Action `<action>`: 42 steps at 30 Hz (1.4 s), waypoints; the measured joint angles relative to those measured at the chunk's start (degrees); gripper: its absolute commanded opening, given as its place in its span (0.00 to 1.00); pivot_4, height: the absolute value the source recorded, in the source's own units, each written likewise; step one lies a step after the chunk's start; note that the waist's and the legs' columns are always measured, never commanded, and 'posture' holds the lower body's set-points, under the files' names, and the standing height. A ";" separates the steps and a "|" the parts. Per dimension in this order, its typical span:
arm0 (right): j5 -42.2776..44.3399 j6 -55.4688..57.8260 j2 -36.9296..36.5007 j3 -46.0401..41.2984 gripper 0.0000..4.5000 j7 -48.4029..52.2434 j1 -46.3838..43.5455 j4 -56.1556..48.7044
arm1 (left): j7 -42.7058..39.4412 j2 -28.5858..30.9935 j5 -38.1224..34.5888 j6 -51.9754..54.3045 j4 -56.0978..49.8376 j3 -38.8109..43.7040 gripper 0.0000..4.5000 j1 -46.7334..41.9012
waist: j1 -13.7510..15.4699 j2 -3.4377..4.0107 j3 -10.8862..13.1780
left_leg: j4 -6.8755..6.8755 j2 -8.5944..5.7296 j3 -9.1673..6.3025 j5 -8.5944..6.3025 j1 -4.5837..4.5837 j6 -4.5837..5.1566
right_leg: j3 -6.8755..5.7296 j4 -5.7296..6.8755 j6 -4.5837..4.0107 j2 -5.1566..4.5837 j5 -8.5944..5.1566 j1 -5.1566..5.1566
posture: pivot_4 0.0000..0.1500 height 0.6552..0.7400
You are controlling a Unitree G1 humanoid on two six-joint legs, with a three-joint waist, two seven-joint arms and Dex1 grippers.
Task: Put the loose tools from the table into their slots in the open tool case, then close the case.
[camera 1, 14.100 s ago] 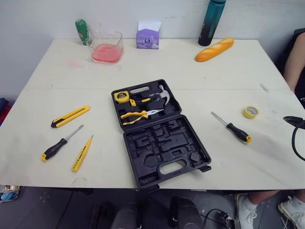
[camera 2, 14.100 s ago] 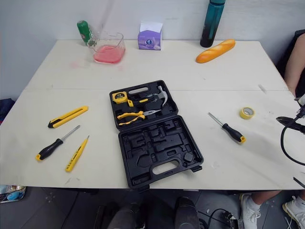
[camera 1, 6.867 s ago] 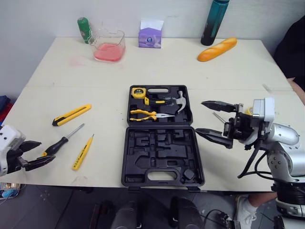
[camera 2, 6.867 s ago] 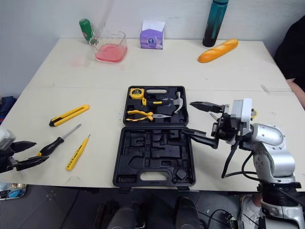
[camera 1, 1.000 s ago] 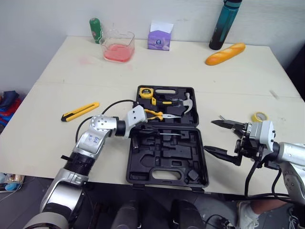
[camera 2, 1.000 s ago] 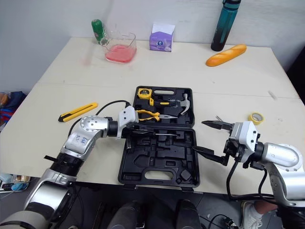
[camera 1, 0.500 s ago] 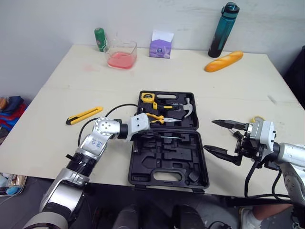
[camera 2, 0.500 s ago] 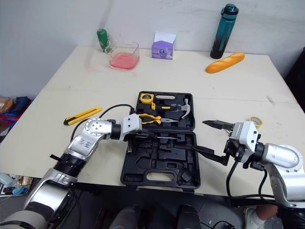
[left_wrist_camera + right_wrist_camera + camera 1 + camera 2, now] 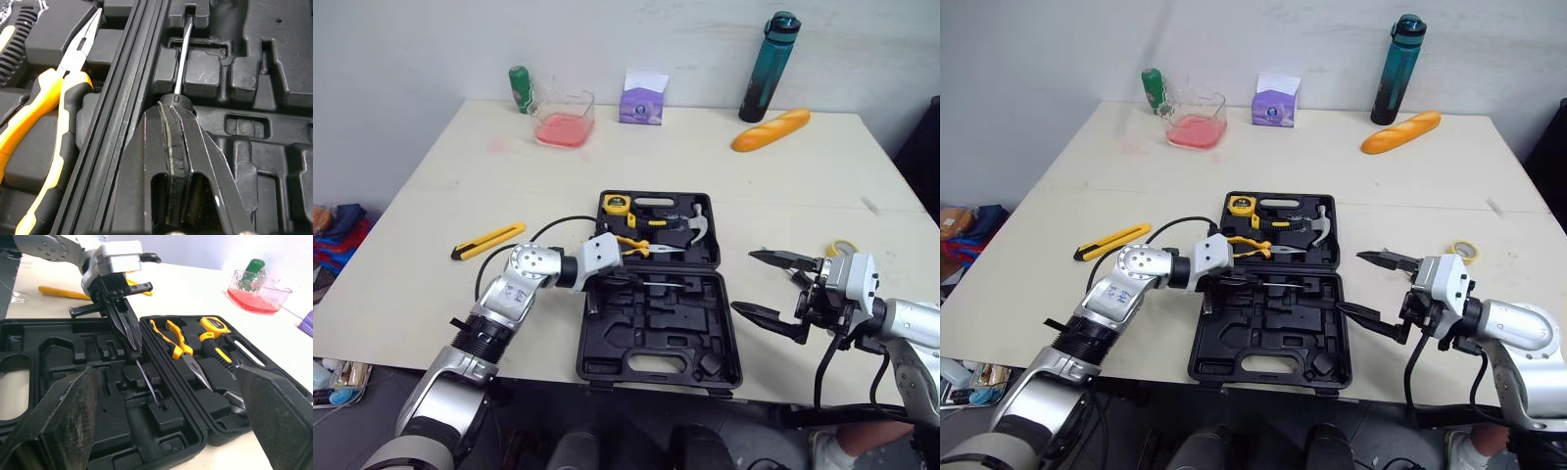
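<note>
Gripping the screwdriver [image 9: 182, 58] handle, left end effector [image 9: 171, 108], shaft forward over tool case [image 9: 651, 338].

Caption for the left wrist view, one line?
Left claw shut on the screwdriver, its shaft reaching into a slot of the open tool case, pliers stowed alongside.

Pale cream bench [image 9: 783, 166], rectangular, its far edge set against a plain white wall [image 9: 421, 39]. A faint seam [image 9: 480, 179] crosses the benchtop from side to side, roughly midway. A faint pink stain [image 9: 497, 145] lies near the far left corner. Light is even and the shadows are soft. The floor [image 9: 362, 423] below the near edge is dark grey. A heap of coloured cloth [image 9: 335, 230] lies on the floor off the bench's left side.
</note>
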 measured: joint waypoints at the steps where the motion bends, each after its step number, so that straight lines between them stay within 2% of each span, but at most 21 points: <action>1: 0.01 -0.12 -0.03 -0.87 1.00 0.00 0.26 0.44 | -0.01 0.00 -0.51 -0.83 -0.22 0.71 0.00 0.44 | -0.05 0.01 0.13 | 0.00 0.03 0.00 -0.01 -0.04 -0.02 | 0.01 -0.02 0.00 0.03 0.00 -0.03 | 1.00 1.00; 6: -0.16 -0.97 -1.24 -3.78 1.00 0.78 0.98 3.47 | -1.78 0.01 -4.83 -1.69 -1.19 4.91 0.00 2.25 | -0.16 0.00 0.90 | 0.01 0.14 0.01 0.02 -0.29 -0.08 | -0.10 -0.01 -0.02 0.20 0.01 -0.28 | 1.00 1.00; 9: -0.55 -2.37 -2.64 -5.09 1.00 1.83 1.10 6.81 | -4.57 2.60 -8.53 -0.77 -4.65 7.63 0.20 3.13 | -0.15 -0.16 1.31 | 0.03 0.16 0.04 0.05 -0.53 -0.09 | -0.21 0.14 -0.02 0.30 0.02 -0.49 | 1.00 1.00; 12: -1.31 -4.07 -5.77 -8.91 1.00 2.85 1.05 13.04 | -7.35 7.17 -12.62 -1.01 -8.40 12.92 0.50 5.43 | -0.17 -0.14 1.35 | 0.08 0.08 0.17 0.08 -0.98 -0.02 | -0.28 0.14 0.07 0.30 0.07 -0.92 | 1.00 1.00; 16: -2.76 -6.93 -8.54 -12.87 1.00 3.47 0.84 19.13 | -7.79 11.38 -15.75 -2.06 -9.92 19.75 0.93 10.53 | -0.17 -0.15 1.39 | 0.04 0.09 0.22 0.06 -1.01 0.01 | -0.29 0.05 0.11 0.31 0.09 -0.94 | 1.00 1.00; 17: -3.21 -7.84 -9.22 -13.64 1.00 3.58 0.98 20.89 | -7.92 12.53 -16.42 -2.00 -10.24 21.37 0.99 12.36 | -0.20 -0.16 1.46 | 0.03 0.09 0.24 0.06 -0.99 0.01 | -0.28 0.05 0.11 0.31 0.09 -0.94 | 1.00 1.00; 21: -6.11 -11.67 -13.20 -18.36 1.00 2.77 1.25 30.74 | -7.19 19.53 -17.53 -2.39 -9.88 31.99 0.99 22.05 | -0.56 -0.15 2.08 | 0.03 0.14 0.30 0.06 -0.97 0.01 | -0.21 0.09 0.12 0.31 0.10 -1.01 | 1.00 1.00; 25: -8.85 -15.16 -14.99 -19.40 1.00 0.92 -0.30 37.49 | -6.51 23.87 -17.32 -4.19 -8.75 39.01 0.99 28.41 | -0.86 -0.06 2.21 | 0.03 0.14 0.32 0.04 -0.94 0.00 | -0.13 -0.01 0.11 0.22 0.10 -1.06 | 1.00 1.00; 30: -12.78 -20.79 -18.02 -19.15 1.00 -2.70 -3.71 50.89 | -3.98 27.11 -17.51 -4.63 -4.56 49.59 0.99 33.02 | -1.36 0.08 2.33 | -0.02 0.15 0.34 0.04 -0.96 -0.01 | -0.11 -0.01 0.10 0.20 0.10 -1.14 | 1.00 1.00; 35: -16.35 -28.40 -22.09 -18.71 1.00 -5.63 -7.44 67.54 | -0.09 27.27 -17.62 -4.14 -0.06 58.83 0.99 38.73 | -2.38 0.18 2.39 | -0.32 0.16 0.51 0.04 -0.86 -0.02 | -0.11 0.05 0.10 0.20 0.10 -1.15 | 1.00 1.00; 42: -19.68 -33.07 -23.75 -16.21 1.00 -10.77 -11.22 79.79 | 3.16 26.45 -17.31 -4.45 2.50 62.00 0.99 43.19 | -3.38 0.18 2.39 | -0.47 0.17 0.68 0.04 -0.75 -0.03 | -0.03 0.03 0.11 0.15 0.10 -1.16 | 1.00 1.00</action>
